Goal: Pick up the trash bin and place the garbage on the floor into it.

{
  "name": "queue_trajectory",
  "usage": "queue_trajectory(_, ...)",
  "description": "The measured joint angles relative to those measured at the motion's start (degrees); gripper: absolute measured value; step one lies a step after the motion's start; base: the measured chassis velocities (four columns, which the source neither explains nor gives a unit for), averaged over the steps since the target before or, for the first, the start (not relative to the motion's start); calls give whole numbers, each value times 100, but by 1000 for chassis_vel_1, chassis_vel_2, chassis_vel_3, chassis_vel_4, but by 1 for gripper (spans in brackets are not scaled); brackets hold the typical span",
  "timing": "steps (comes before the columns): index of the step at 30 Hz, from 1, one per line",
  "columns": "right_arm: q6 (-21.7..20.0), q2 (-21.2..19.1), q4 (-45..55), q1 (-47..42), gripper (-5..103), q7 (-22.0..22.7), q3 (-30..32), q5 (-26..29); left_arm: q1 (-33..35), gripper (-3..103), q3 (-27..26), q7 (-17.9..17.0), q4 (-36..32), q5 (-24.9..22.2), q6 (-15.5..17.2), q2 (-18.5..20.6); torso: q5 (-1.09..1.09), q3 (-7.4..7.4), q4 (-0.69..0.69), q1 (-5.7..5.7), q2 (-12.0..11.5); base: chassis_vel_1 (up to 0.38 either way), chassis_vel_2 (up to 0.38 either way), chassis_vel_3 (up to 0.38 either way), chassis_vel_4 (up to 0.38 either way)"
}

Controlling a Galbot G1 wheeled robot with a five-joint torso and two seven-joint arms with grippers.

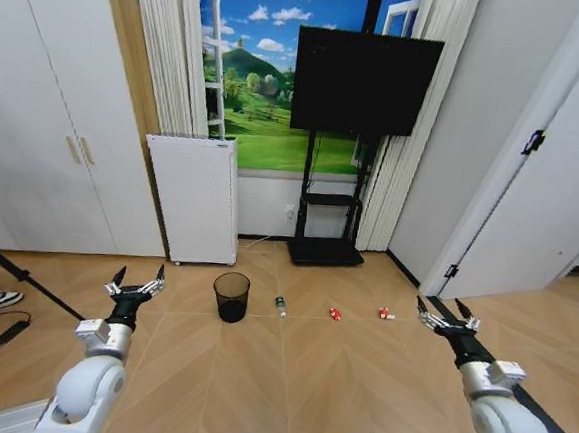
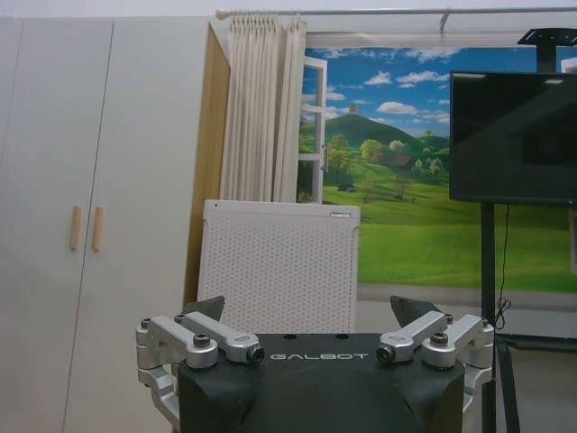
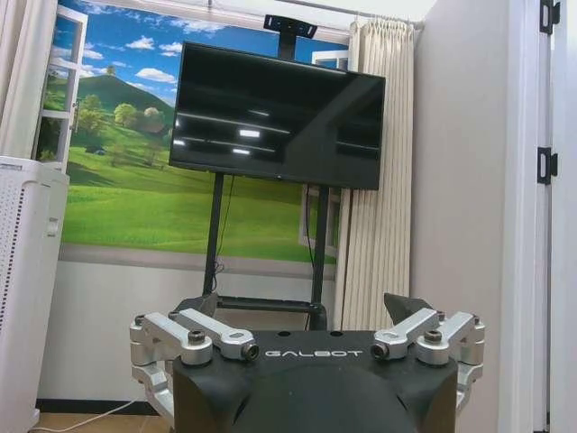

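A black wire-mesh trash bin (image 1: 231, 296) stands upright on the wooden floor (image 1: 297, 378), near a white perforated appliance (image 1: 193, 197). To its right lie a clear bottle (image 1: 280, 306) and two red-and-white wrappers (image 1: 335, 313) (image 1: 386, 312), in a row. The left gripper (image 1: 138, 281) and right gripper (image 1: 442, 315) hover apart, both spread wide, grasping nothing.

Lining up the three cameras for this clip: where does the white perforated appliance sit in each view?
Head view: the white perforated appliance stands at the wall, behind the trash bin.
Left wrist view: mid-picture, between the cupboard doors and the black TV.
Right wrist view: cut off by the frame, under the landscape mural.
Shared landmark: the black TV on its stand.
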Motion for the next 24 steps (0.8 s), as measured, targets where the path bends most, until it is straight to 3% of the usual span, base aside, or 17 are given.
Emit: queue_trajectory(24,82,95,119,-121,100,-148,72,97,220,100,-131,17,-165,-7,-11,-30,0,-1,0,0,0,0,0,0,0)
